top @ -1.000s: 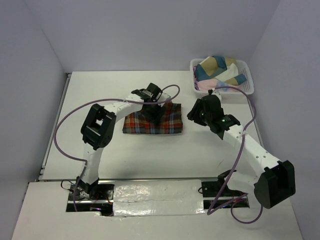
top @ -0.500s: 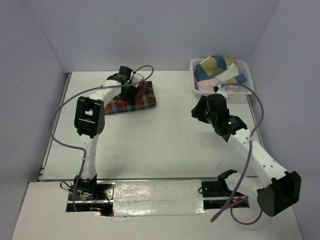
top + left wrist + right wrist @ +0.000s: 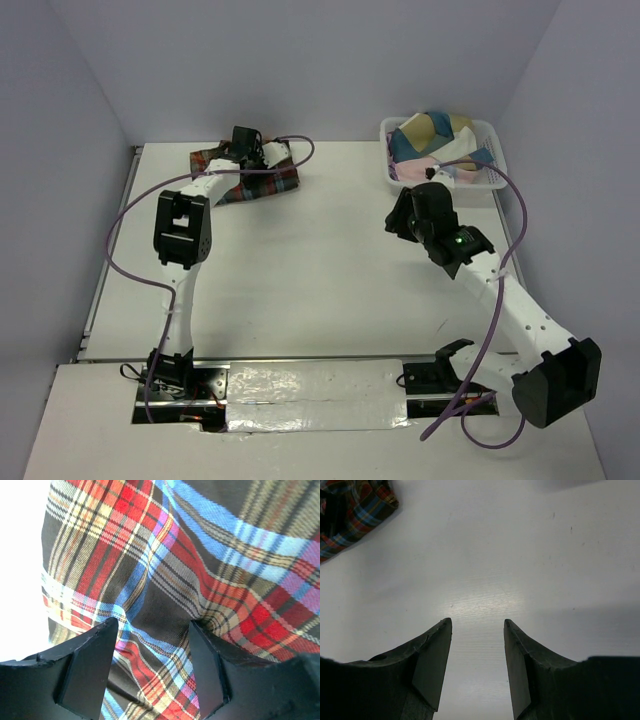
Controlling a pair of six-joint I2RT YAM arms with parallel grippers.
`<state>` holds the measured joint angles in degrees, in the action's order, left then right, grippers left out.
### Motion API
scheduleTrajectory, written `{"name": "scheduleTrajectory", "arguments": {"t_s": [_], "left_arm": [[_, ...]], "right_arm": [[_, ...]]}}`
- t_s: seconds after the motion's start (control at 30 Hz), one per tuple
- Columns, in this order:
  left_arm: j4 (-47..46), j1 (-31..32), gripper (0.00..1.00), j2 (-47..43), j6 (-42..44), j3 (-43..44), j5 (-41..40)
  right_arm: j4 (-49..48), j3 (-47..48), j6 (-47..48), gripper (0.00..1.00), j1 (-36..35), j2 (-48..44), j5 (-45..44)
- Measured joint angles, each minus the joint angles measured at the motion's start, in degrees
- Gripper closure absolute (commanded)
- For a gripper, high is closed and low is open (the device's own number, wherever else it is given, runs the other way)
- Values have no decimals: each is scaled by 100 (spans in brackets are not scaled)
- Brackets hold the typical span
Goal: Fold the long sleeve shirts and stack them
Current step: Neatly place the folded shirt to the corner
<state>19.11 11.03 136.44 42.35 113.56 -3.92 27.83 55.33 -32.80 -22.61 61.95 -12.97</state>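
Plaid shirt is lying folded into a rectangle at about 11 o'clock on the white table, close to the far edge and toward the left corner. The left gripper is sitting on top of it, with the left arm reaching out over the cloth. In the left wrist view its two black fingers are standing apart, with red, brown and blue plaid filling the gap and wrinkling toward the right finger. No fold is showing pinched between them.

The right gripper is hanging at about 2 o'clock from the table's middle, well apart from the shirt. Its jaws are parted over bare tabletop and are holding nothing. A corner of the shirt is showing at 10 o'clock in that wrist view.

A white slotted basket is standing at 1 o'clock, just beyond the right gripper, heaped with blue, tan and pink cloth.
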Motion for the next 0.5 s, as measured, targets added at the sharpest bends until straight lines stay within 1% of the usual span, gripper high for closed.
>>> {"name": "scheduleTrajectory", "arguments": {"t_s": [0.2,0.37,0.43,0.5], "left_arm": [[-407,-98,28,96,1049,15,214],[-614,-166,28,96,1609,-79,479],[-935,-219,28,15,1875,-365,680],[-1349,-280,28,-192,2223,-852,896]], "right_arm": [[87,114,118,46,0,131,-70],[98,201,210,46,0,181,-146],[98,229,247,46,0,232,-146],[98,269,275,46,0,306,-146]]}}
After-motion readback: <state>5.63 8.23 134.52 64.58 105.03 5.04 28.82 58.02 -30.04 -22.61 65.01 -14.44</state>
